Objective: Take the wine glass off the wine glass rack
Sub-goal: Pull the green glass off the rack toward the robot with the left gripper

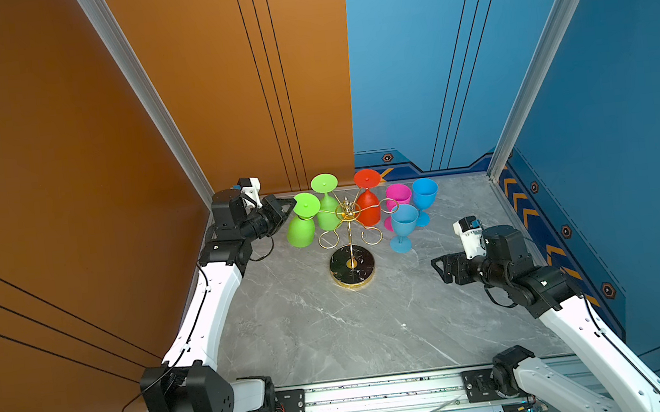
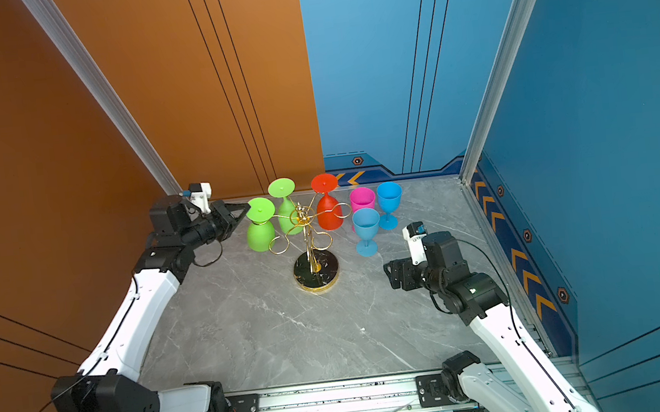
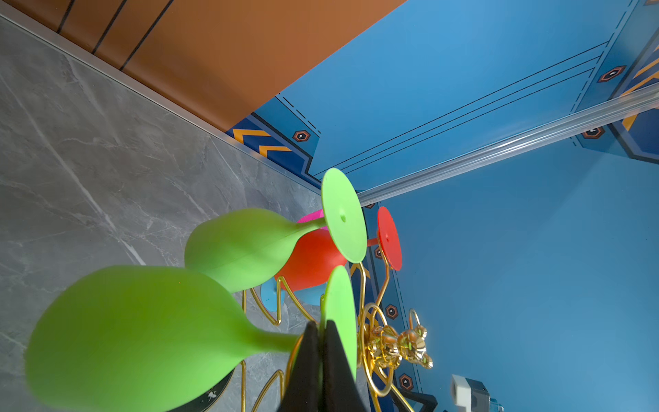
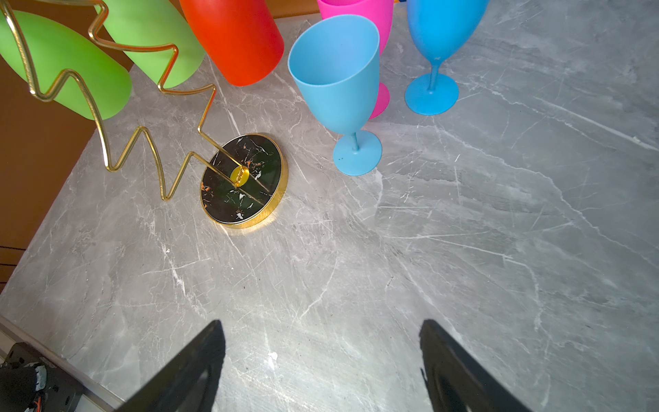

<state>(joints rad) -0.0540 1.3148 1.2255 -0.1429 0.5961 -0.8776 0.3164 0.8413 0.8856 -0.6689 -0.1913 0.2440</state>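
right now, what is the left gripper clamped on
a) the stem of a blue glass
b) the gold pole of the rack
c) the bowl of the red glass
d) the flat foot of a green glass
D: in the left wrist view the left gripper has its jaws closed on the disc foot of the nearer, upside-down green wine glass, beside the wine glass rack.

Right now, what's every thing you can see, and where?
wine glass rack: 1, gold wire, black base, mid-table
outer green glass: 1, green, hanging upside down, rack's left
inner green glass: 1, green, hanging upside down, rack's back left
red glass: 1, red, hanging upside down, rack's back right
pink glass: 1, pink, upright on table, right of rack
near blue glass, far blue glass: 2, blue, upright by the pink one
table: 1, grey marble, under everything
left end effector: 1, black, shut on outer green glass's foot
right end effector: 1, black, open, empty, above table's right
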